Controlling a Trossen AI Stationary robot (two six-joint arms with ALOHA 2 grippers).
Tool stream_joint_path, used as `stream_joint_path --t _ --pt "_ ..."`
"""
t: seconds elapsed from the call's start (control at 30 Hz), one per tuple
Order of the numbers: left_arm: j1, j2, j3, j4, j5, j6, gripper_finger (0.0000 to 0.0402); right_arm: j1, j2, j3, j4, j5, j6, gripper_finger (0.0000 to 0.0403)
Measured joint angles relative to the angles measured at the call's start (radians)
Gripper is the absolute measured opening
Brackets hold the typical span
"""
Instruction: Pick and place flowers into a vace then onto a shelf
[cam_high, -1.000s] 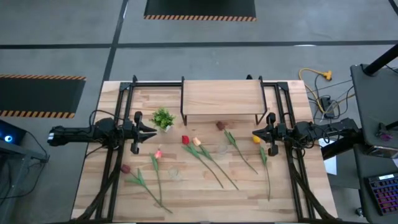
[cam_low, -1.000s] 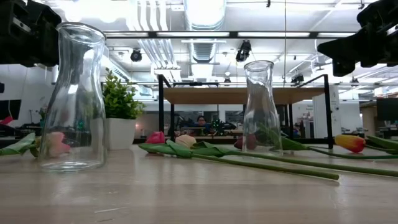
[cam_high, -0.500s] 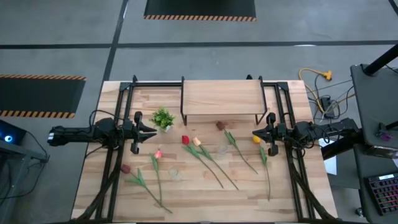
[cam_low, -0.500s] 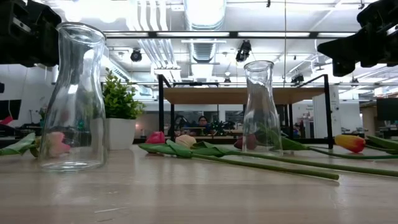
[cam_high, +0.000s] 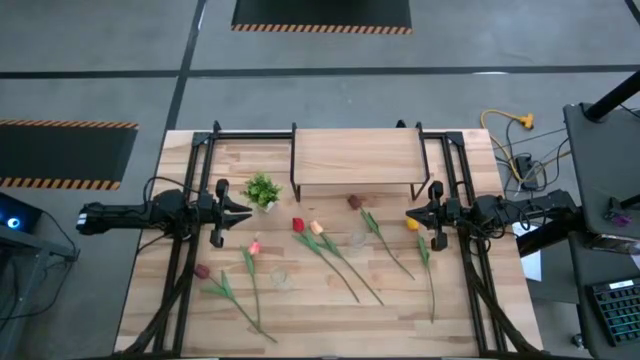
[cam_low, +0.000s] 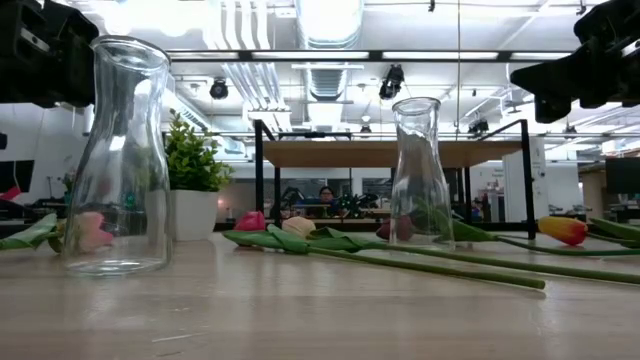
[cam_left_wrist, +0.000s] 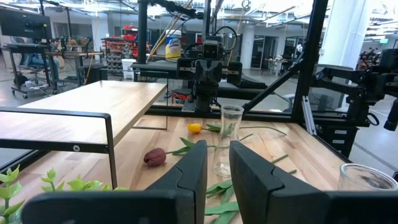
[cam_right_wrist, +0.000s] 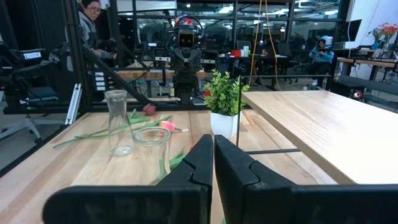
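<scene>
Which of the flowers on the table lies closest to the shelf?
The dark maroon tulip: its head lies just in front of the shelf, while the others lie farther out.
</scene>
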Motion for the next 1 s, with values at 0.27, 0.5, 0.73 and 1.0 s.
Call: stream_joint_path --t 0.27,0.5,0.73,1.0 --pt "0.000 0.000 0.000 0.000 0.000 0.000 0.0051 0.000 0.000 0.000 0.000 0.000 0.000 0.0009" --pt "0.000 0.000 0.000 0.000 0.000 0.000 0.0051 0.000 0.000 0.000 0.009 0.000 0.007 0.0009" --pt "0.000 0.000 0.000 0.006 0.000 0.000 0.0051 -0.003 0.002 0.000 0.130 0.002 0.060 0.0009" --pt "0.000 0.000 0.000 0.005 0.000 -0.007 0.0051 -0.004 0.038 0.000 0.215 0.023 0.086 0.0033"
